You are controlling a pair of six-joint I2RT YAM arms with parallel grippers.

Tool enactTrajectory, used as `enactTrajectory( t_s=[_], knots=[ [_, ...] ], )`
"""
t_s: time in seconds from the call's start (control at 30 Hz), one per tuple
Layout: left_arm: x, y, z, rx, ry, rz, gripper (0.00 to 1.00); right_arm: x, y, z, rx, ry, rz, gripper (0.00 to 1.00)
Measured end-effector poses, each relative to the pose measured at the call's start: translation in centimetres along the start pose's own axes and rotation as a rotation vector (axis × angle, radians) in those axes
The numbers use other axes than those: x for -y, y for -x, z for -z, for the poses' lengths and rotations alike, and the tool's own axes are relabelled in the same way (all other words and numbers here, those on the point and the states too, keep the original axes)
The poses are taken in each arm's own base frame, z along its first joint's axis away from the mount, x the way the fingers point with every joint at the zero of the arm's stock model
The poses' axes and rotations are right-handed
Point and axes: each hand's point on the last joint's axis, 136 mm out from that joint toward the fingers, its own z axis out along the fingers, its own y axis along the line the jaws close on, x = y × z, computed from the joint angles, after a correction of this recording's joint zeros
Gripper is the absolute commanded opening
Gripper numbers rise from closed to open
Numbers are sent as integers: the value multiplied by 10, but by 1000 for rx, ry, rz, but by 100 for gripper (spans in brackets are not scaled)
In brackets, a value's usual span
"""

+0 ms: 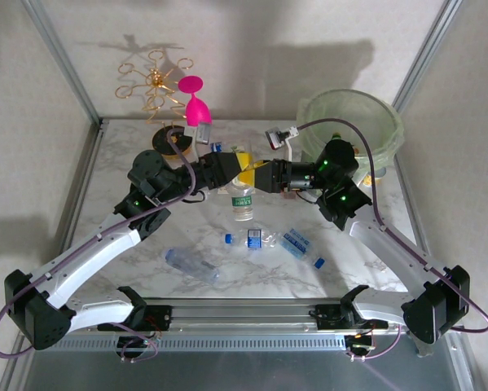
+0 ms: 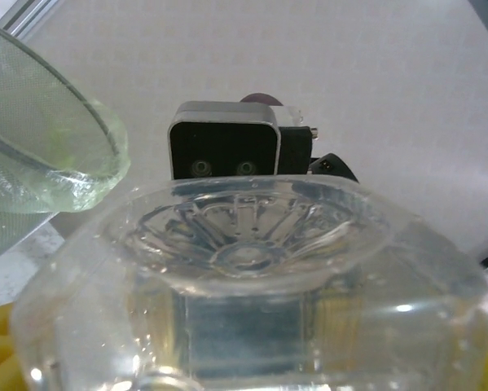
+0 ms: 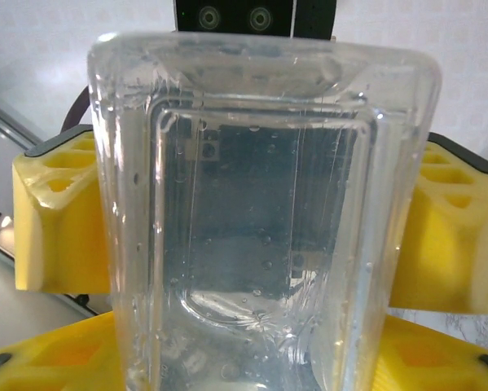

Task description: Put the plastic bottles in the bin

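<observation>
From above I count five plastic bottles. One square clear bottle (image 1: 243,199) is caught between the two grippers over mid-table, and a green-labelled one is on the table beneath. Three more lie on the marble nearer the arm bases: a clear bottle (image 1: 191,265) on the left, a blue-capped bottle (image 1: 252,239) in the middle and a blue-labelled bottle (image 1: 296,243) just right of it. There is one bin (image 1: 353,122) at the far right, and one pink glass (image 1: 193,102) and one gold rack (image 1: 152,80) at the back left. The overhead view hides the grip. The right wrist view shows it: the right gripper (image 1: 260,173) has its yellow fingers (image 3: 40,362) closed against both sides of the square clear bottle. The left gripper (image 1: 235,168) has its fingers (image 3: 56,216) flanking the bottle further along, but I cannot tell whether they press on it. The left wrist view adds the bottle's ribbed base close up, with the bin's rim beside it.
</observation>
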Motion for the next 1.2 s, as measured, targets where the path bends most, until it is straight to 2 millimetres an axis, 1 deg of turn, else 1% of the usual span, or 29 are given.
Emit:
enactTrajectory(
  t_s=[0.13, 0.2, 0.3, 0.37, 0.4, 0.47, 0.57, 0.6, 0.7, 0.77, 0.87, 0.93, 1.03, 1.2],
  knots=[
    [-8, -1, 0, 2, 37, -6, 95, 4, -2, 1, 0, -22, -5, 50],
    [-12, 1, 0, 6, 68, -11, 99, 9, -3, 2, 3, -53, -4, 50],
    [-17, 8, 3, 29, 131, -34, 100, 20, -2, 7, 15, -132, 3, 48],
    [-17, 15, 8, 56, 181, -65, 100, 27, 5, 15, 35, -200, 18, 47],
    [-16, 20, 12, 76, 207, -84, 100, 31, 12, 22, 56, -245, 31, 47],
    [-11, 30, 21, 115, 248, -128, 100, 40, 28, 42, 106, -350, 56, 47],
    [-3, 40, 38, 171, 300, -193, 99, 52, 59, 81, 203, -545, 102, 45],
    [-1, 42, 44, 184, 316, -212, 100, 55, 70, 97, 241, -622, 119, 45],
    [-5, 45, 52, 203, 369, -246, 98, 63, 97, 138, 329, -842, 156, 46],
    [-16, 45, 55, 201, 422, -253, 97, 70, 112, 160, 366, -979, 174, 46],
    [-46, 39, 57, 177, 536, -252, 97, 86, 130, 189, 396, -1182, 204, 46],
    [-69, 34, 60, 151, 622, -248, 97, 102, 136, 209, 393, -1318, 207, 46],
    [-95, 25, 64, 110, 719, -244, 97, 126, 141, 238, 377, -1490, 195, 46],
    [-118, 9, 69, 63, 776, -237, 97, 158, 150, 268, 340, -1677, 177, 44]
  ],
)
